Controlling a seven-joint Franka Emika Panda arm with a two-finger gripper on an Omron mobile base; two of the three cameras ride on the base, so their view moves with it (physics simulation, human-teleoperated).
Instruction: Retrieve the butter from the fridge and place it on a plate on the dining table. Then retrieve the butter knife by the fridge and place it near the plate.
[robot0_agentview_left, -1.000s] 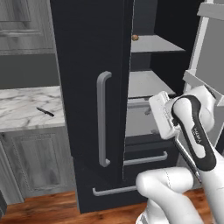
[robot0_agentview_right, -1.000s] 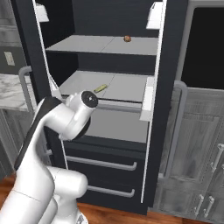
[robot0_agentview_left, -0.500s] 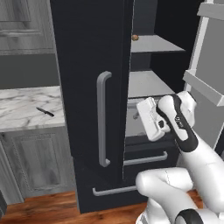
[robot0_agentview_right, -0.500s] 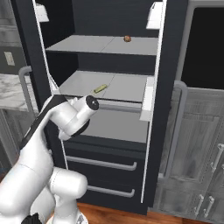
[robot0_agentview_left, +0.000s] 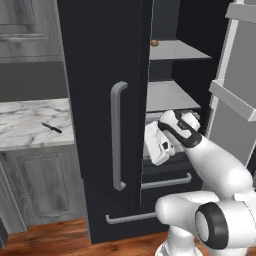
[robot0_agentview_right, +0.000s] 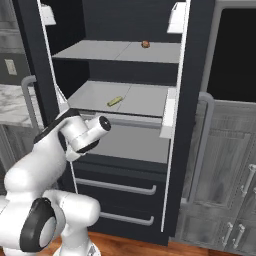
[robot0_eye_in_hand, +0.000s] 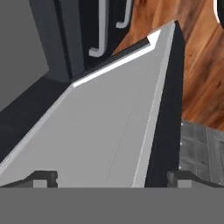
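The fridge (robot0_agentview_left: 100, 125) runs off the top edge in both base views, and its open left door hides the left part of the shelves behind it in the left base view. On the counter left of the fridge, the knife (robot0_agentview_left: 51, 128) is too small to tell blade from handle. The brown item (robot0_agentview_right: 145, 44) on the upper shelf is too small to identify. In the hand view the gripper (robot0_eye_in_hand: 111, 178) shows just two tips, standing wide apart, their lower parts cut off.
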